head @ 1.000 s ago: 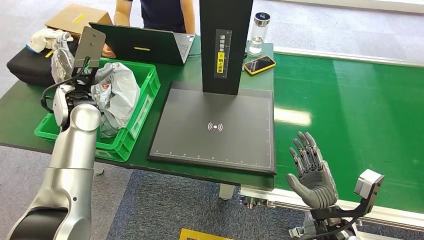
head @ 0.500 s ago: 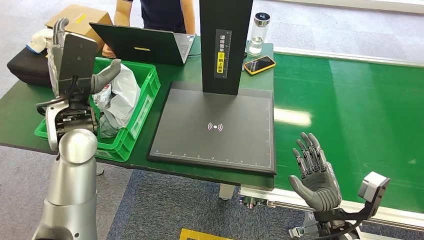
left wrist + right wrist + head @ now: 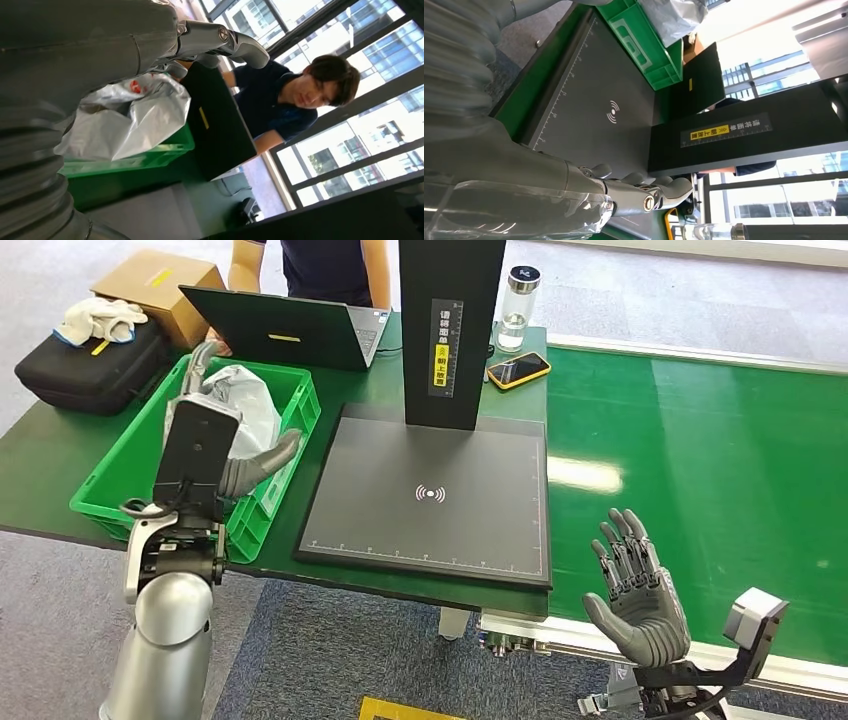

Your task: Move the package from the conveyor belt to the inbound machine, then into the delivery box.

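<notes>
- Lying crumpled in the far part of the green crate (image 3: 120, 455), the silver-grey package (image 3: 243, 412) rests just beyond the left hand (image 3: 235, 455), which hovers over the crate's near right side; the fingers are spread and hold nothing, the thumb reaching toward the crate's right wall.
- In the left wrist view the package (image 3: 131, 120) lies in the crate (image 3: 127, 157) past the thumb (image 3: 225, 42), with no contact between them that I can make out.
- Compared with half a second ago, the left hand has dropped and come nearer and rightward, from up by the crate's far left corner to its near right side; a second ago it was lower over the bag, so it rose and then withdrew. The package has not left the crate.
- Next comes the dark scanner plate (image 3: 430, 495) with its black post (image 3: 450, 330), nothing lying on it.
- Behind, a person (image 3: 325, 265) sits at a laptop (image 3: 285, 330).
- At the right, the right hand (image 3: 637, 590) is held up open, palm showing and fingers apart, before the green conveyor belt (image 3: 700, 460); it has slid slightly lower and rightward since the earlier frames.
</notes>
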